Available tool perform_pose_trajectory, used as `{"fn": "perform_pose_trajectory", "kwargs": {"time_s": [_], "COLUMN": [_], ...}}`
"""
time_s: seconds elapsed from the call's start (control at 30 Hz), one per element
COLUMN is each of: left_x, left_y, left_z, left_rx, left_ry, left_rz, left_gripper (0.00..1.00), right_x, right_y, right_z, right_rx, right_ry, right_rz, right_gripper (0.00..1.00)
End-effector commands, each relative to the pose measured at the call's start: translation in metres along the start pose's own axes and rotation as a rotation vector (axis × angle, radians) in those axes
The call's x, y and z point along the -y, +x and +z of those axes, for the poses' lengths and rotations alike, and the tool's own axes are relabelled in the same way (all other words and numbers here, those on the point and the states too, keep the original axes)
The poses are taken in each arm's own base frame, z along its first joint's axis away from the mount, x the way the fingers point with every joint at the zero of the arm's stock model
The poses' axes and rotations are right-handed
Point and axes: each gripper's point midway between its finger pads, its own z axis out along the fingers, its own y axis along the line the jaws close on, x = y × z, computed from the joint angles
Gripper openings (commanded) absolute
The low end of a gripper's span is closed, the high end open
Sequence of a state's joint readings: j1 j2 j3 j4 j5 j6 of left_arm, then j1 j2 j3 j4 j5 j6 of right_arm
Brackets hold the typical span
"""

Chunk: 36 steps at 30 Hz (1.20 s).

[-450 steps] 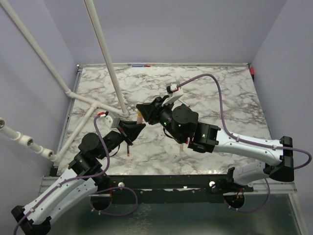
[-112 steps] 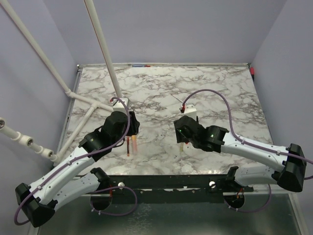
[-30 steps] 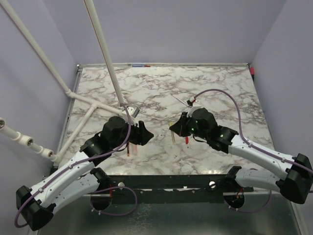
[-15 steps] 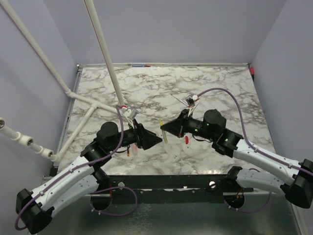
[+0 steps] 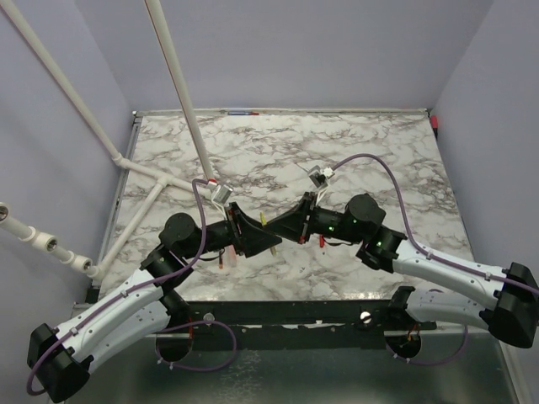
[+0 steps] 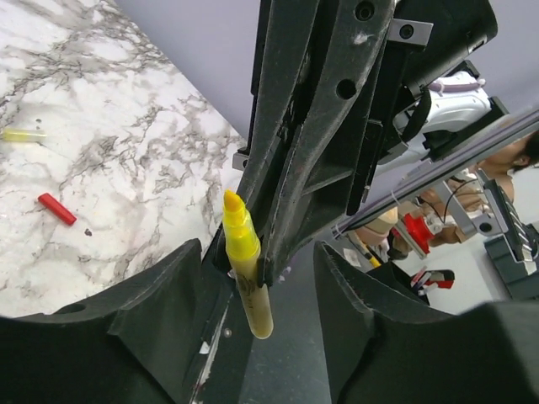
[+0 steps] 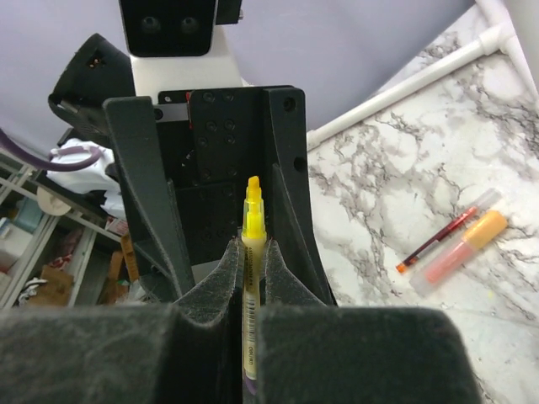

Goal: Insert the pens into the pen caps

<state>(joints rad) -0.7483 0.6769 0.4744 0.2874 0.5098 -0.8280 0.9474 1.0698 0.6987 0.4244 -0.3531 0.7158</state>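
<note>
two grippers meeting above the marble table (image 5: 379, 160), one highlighter between them.
we see the right gripper (image 7: 250, 252) pinching a yellow highlighter (image 7: 251, 278) by its barrel, the bare chisel tip pointing across the left gripper (image 6: 257, 261), whose fingers (image 6: 181, 278) stand spread on either side of it and grip nothing. the dark print on the barrel is too small for us to read. a red cap (image 6: 56, 209) lies on the marble; an orange pen (image 7: 461, 247) and a slim red pen (image 7: 436, 241) lie side by side.
</note>
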Motion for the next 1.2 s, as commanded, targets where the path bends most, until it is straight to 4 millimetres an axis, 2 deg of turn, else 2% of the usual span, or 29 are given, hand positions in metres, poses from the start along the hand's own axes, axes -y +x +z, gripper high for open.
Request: {"fn": "perform_pose_trajectory", "kwargs": {"time_s": [0.0,0.3,0.53,0.6,0.7,1.17], "left_x": [0.015,0.019,0.024,0.025,0.026,0.021], "left_y": [0.002,0.006,0.004,0.003,0.003,0.009], "left_z": [-0.002,-0.003,-0.004,-0.004,-0.004,-0.006], "left_rx": [-0.016,-0.035,-0.032,-0.029,-0.028,-0.042], "left_ry": [0.083,0.111,0.125,0.131,0.134,0.129], "left_rz": [0.007,0.004,0.009,0.014,0.017,0.019], "left_gripper": [0.53,0.44,0.31,0.22,0.00,0.00], "right_x": [-0.020,-0.024,-0.025,-0.025,-0.024,-0.024], "right_y": [-0.004,-0.008,-0.005,-0.003,-0.002,-0.009], "right_z": [0.003,0.006,0.007,0.007,0.005,-0.007], "right_rx": [0.033,0.060,0.054,0.052,0.060,0.109], "right_ry": [-0.089,-0.097,-0.099,-0.100,-0.095,-0.071], "right_rz": [-0.011,-0.024,-0.032,-0.031,-0.032,-0.062], "right_gripper": [0.01,0.01,0.01,0.01,0.01,0.01]}}
